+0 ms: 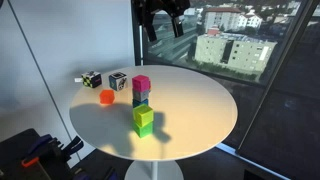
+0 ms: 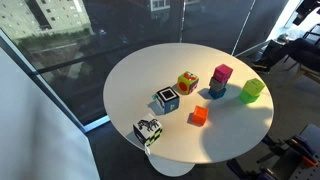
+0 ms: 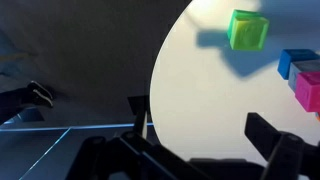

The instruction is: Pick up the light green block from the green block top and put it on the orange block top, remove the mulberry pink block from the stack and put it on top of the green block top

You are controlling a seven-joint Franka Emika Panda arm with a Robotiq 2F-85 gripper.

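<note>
The light green block (image 1: pixel 144 117) (image 2: pixel 253 86) sits on the green block (image 1: pixel 144 130) (image 2: pixel 250 97) near the table's rim. Beside them, the mulberry pink block (image 1: pixel 141 84) (image 2: pixel 222 72) tops the stack, with a grey cube and then a blue cube (image 1: pixel 141 99) (image 2: pixel 217 89) under it. The orange block (image 1: pixel 106 97) (image 2: pixel 199 116) lies alone on the table. My gripper (image 1: pixel 163 30) hangs open and empty, high above the table's far side. In the wrist view the gripper (image 3: pixel 205 130) is over bare tabletop, with the light green block (image 3: pixel 247 30), blue cube (image 3: pixel 295 63) and pink block (image 3: pixel 308 90) ahead.
Two black-and-white cubes (image 2: pixel 148 131) (image 2: pixel 166 100) stand near the round white table's edge (image 2: pixel 120 75). A multicoloured cube (image 2: pixel 187 82) stands next to the stack. Glass walls surround the table, and dark equipment (image 1: pixel 35 155) sits low beside it.
</note>
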